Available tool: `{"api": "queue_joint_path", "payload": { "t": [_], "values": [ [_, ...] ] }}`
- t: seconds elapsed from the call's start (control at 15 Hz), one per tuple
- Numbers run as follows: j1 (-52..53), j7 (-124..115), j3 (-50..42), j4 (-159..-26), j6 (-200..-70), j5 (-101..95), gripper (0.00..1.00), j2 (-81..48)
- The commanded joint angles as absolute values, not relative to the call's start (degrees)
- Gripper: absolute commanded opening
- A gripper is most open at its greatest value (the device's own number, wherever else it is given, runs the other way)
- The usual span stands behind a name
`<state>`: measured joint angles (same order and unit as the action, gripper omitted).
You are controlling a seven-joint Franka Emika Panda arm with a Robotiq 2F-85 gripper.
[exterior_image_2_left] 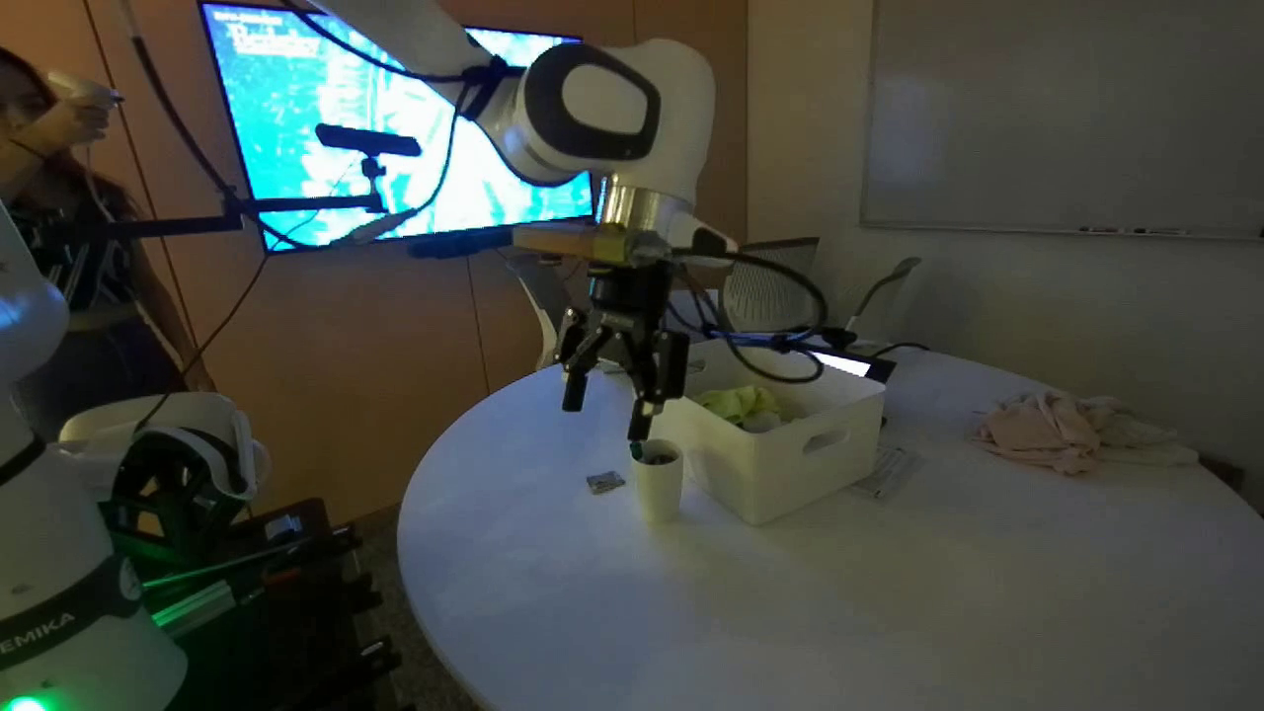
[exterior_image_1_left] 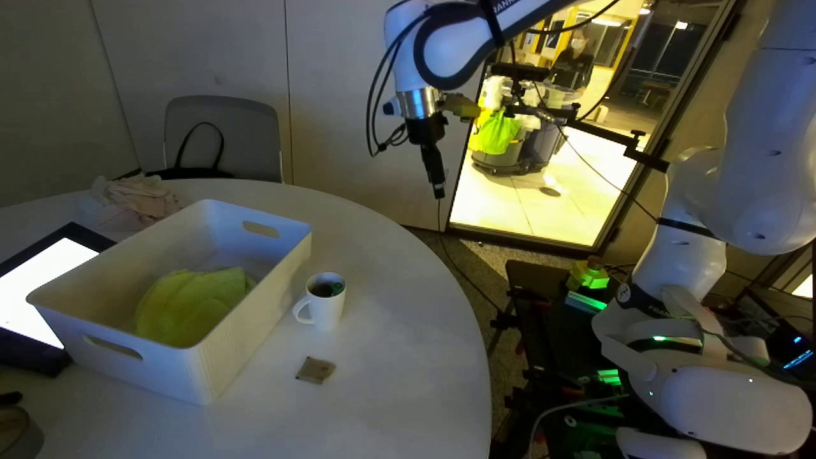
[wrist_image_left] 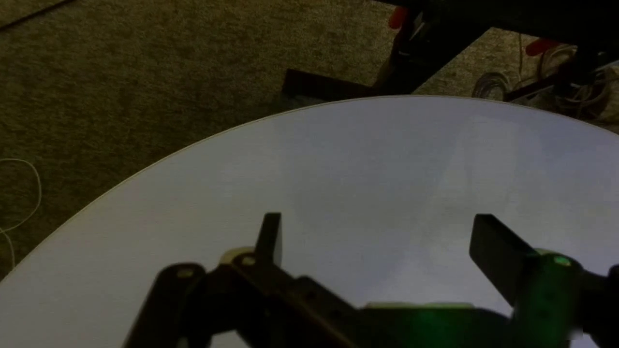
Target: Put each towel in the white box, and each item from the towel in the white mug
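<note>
In an exterior view I see yellow-green cloth (exterior_image_1_left: pixel 191 306) heaped inside the white box (exterior_image_1_left: pixel 255 325); one piece or two, I can't tell. The white mug (exterior_image_1_left: pixel 329 307) stands just beside it at three o'clock, its dark inside hard to make out. My wrist view shows the pincer (wrist_image_left: pixel 377 217) high above the surface (wrist_image_left: pixel 377 159), fingers (wrist_image_left: pixel 498 251) wide apart, gripping and touching nothing, its base cut off at six o'clock.

Below the end effector (exterior_image_2_left: pixel 606 415) I see a round white worktop (exterior_image_2_left: pixel 889 612), carpet (wrist_image_left: pixel 145 72) past its rim. Beyond the end effector, a lit screen (exterior_image_2_left: pixel 296 118) hangs on the panelled wall (exterior_image_2_left: pixel 375 326) in an exterior view; in an exterior view, a window (exterior_image_1_left: pixel 535 217) glows yellow.
</note>
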<state>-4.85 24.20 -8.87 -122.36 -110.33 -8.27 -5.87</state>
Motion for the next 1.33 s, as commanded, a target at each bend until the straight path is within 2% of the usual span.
{"api": "queue_joint_path", "payload": {
  "t": [0.0,0.6,1.0,1.27],
  "values": [
    [-3.77,18.98,-5.46,-133.81,-120.75,-7.59,1.00,-2.57],
    [5.08,4.54,4.52,-142.80,-138.03,-7.64,1.00,-9.93],
    [9.43,0.79,7.05,-140.24,-146.24,-8.58,1.00,-16.65],
    [11.41,-0.63,7.28,-135.66,-146.29,-8.64,1.00,-19.57]
  ]
}}
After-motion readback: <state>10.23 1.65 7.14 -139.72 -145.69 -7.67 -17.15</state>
